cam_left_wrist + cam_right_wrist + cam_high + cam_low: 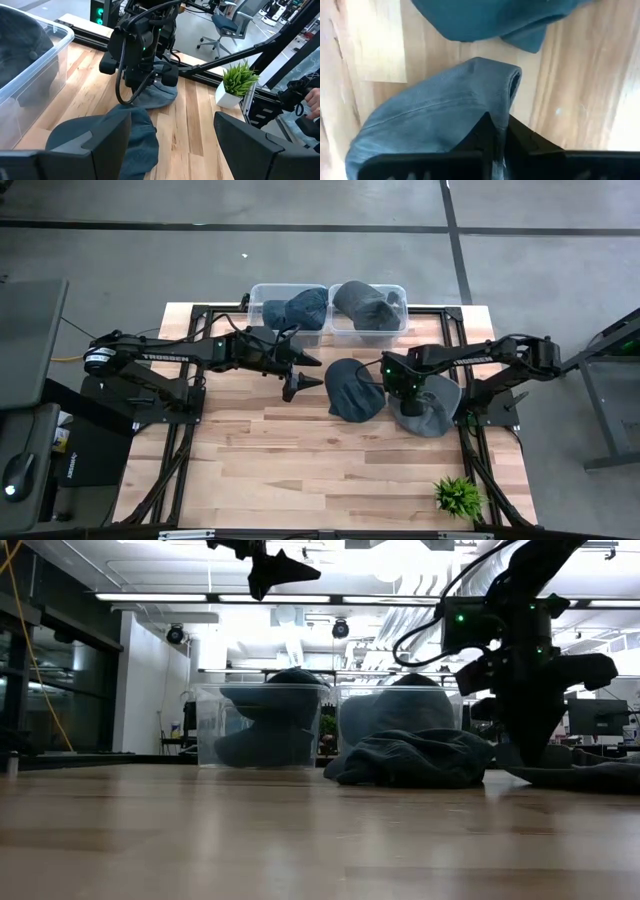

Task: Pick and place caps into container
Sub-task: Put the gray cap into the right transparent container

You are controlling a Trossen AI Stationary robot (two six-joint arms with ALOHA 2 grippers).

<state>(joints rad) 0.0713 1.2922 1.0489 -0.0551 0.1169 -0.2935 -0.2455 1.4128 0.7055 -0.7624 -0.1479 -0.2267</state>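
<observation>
Grey fabric is pinched between the right gripper's fingers: the wrist view shows a fold of the grey cap drawn up between dark jaws pressed together on it. That cap lies on the desk directly under the right gripper, toward the desk's right side; a blue cap lies just beside it toward the middle, edges close or touching, cannot tell which. Left gripper hangs over mid-desk in front of the bins, fingers spread wide and empty, aimed toward the blue cap. Two clear bins sit at the desk's far edge: left bin holds a dark blue cap, right bin a grey one. Relation the lift turns on: the right bin lies away from the held cap toward the far edge and slightly left, blue cap beside that path; right arm is plainly the nearer. Long axis of the grey cap not clear, since it lies crumpled. High view gives the layout but hides the pinch under the wrist; right wrist view shows the pinch but no bins. Low view shows the blue cap slumped in front of the bins and the left gripper held high. Left wrist view catches a potted plant at the desk corner and a person's hand beyond the desk.
</observation>
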